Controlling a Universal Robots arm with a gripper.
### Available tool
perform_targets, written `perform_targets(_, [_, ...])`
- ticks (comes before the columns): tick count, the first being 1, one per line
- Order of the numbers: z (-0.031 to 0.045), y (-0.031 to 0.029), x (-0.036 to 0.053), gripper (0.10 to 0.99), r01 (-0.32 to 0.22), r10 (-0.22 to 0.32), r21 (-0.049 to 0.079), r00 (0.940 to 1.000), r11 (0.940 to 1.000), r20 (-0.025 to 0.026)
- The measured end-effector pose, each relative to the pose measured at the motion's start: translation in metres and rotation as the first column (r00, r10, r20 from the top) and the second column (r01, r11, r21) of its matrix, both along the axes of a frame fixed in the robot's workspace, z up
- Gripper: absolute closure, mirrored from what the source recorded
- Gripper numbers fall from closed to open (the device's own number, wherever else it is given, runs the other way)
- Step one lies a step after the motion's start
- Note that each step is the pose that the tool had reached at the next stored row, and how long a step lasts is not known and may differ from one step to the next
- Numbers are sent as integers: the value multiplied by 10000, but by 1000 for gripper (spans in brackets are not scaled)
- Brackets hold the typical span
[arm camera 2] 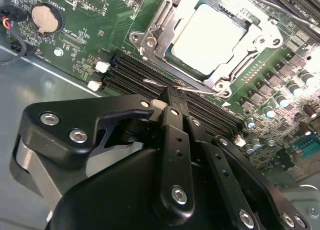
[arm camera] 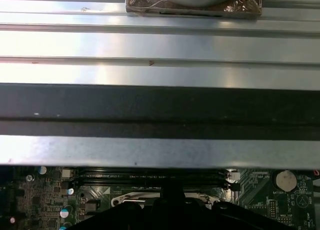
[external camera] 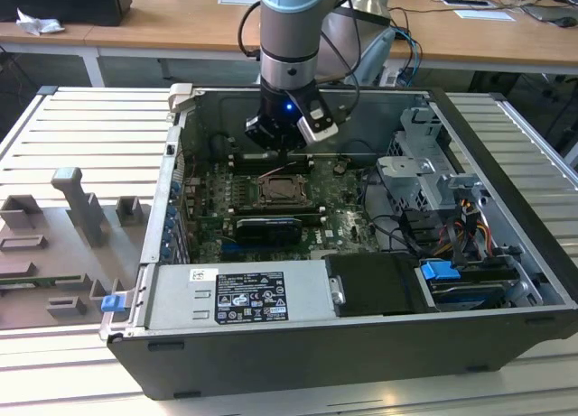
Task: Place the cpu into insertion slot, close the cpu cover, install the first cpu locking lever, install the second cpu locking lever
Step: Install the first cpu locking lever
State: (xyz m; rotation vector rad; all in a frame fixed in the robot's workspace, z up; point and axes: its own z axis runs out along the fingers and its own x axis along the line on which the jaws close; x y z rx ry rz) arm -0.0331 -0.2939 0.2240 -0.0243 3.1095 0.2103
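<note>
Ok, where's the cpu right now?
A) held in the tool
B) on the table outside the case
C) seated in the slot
C: in the second wrist view the pale cpu lies flat in the slot on the green board, with the metal cover framing it.

1. A ribbed metal table (external camera: 81,127) of long silvery slats carries everything here.
2. An open black computer case (external camera: 361,362) lies on its side in the middle of it.
3. At the exterior view's left, a grey fixture tray (external camera: 36,272) with moulded blocks rests just beside the case.
</note>
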Motion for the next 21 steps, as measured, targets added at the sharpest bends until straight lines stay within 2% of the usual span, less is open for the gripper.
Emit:
perform_targets(9, [-41, 0, 94, 980, -33, 33, -28, 10000, 10000, -5])
perform_targets(21, [-147, 0, 120, 980, -37, 37, -50, 10000, 10000, -6])
